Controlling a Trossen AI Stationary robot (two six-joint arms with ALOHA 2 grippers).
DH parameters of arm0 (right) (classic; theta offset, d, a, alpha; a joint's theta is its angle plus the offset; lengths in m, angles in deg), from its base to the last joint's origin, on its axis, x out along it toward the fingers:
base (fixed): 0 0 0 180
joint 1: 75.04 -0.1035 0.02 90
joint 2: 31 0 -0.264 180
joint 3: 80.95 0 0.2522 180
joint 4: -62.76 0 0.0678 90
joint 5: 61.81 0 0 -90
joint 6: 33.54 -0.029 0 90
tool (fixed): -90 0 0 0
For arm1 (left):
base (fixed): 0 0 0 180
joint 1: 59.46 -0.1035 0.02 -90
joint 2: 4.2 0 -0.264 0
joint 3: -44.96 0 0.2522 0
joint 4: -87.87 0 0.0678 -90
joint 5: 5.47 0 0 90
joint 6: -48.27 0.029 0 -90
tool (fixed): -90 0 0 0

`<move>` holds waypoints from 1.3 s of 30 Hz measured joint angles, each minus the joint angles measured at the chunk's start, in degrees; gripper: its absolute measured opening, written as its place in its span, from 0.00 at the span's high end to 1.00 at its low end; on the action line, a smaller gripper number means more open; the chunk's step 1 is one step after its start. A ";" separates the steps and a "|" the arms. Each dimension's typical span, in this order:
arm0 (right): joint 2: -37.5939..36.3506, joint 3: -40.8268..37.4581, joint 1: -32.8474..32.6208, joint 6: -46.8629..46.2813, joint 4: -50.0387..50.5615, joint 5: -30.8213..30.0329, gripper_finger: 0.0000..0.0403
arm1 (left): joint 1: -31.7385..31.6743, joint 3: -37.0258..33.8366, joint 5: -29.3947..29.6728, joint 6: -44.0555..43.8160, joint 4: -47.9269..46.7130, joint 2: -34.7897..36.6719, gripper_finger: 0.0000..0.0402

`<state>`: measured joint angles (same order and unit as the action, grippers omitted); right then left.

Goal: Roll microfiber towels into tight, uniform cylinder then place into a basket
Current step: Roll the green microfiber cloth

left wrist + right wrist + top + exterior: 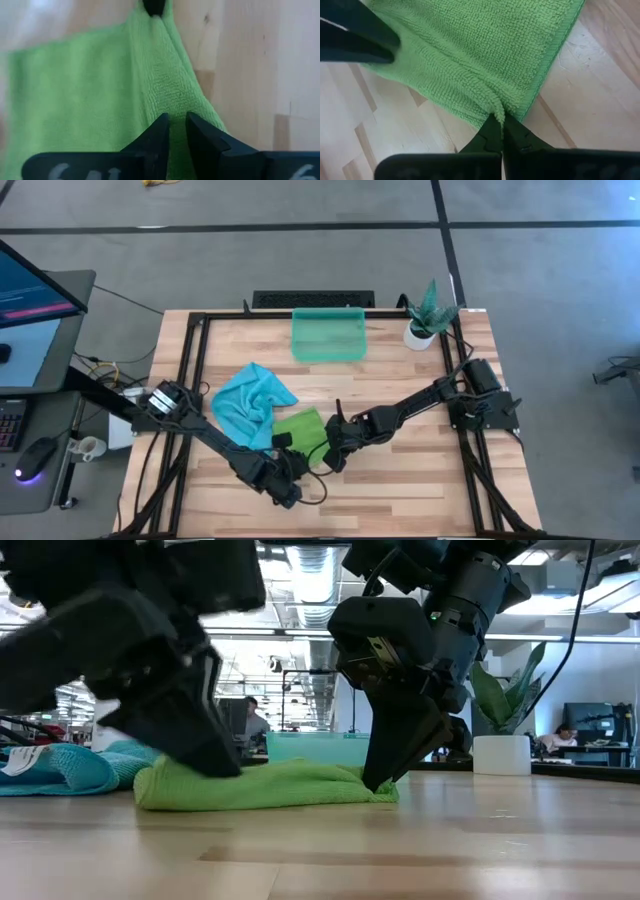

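From above, my left gripper (pixel 283 470) and my right gripper (pixel 335 448) both sit at the lime green towel (pixel 301 427), which lies folded near the middle of the table (pixel 420 480), a little toward its front edge; the left is at the towel's front-left corner and the right at its front-right corner, so the two of us bracket its front edge and its long axis runs roughly between us. The turquoise towel (pixel 250 402) lies crumpled just beside it toward the left edge, touching or overlapping it, and the basket (pixel 328 335) stands well apart by the back edge, beside the plant pot (pixel 420 334). From table height the green towel (pixel 265 785) is a low flat pad, not yet a cylinder, with my right gripper down at its right end and my left just above it, in from the left end. In my left wrist view my fingers (pixel 155 135) are slightly open over a ridge of green towel (pixel 75 95). In my right wrist view my fingers (pixel 492 132) are shut tight on the towel's hemmed edge (pixel 470 55), gathering a small pucker. I judge the roll must travel away from this held edge toward the back edge, both arms equally near
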<state>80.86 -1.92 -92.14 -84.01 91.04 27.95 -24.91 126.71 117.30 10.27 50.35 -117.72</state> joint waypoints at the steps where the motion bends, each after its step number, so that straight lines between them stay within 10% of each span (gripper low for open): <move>1: 0.00 0.00 0.00 0.37 -0.11 0.11 0.98 | 0.07 -0.04 -0.27 -0.57 -0.89 -0.05 0.85; 26: -0.39 0.00 1.12 4.40 -0.11 7.93 0.71 | 0.76 0.05 -3.99 -3.06 -4.13 0.07 0.85; 39: -9.38 -0.06 -0.24 17.03 5.33 0.22 0.68 | 0.85 0.03 -4.33 -4.96 -5.15 0.10 0.85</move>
<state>71.48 -1.97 -92.38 -66.98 96.36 28.17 -24.06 126.73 112.97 5.31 45.21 -117.63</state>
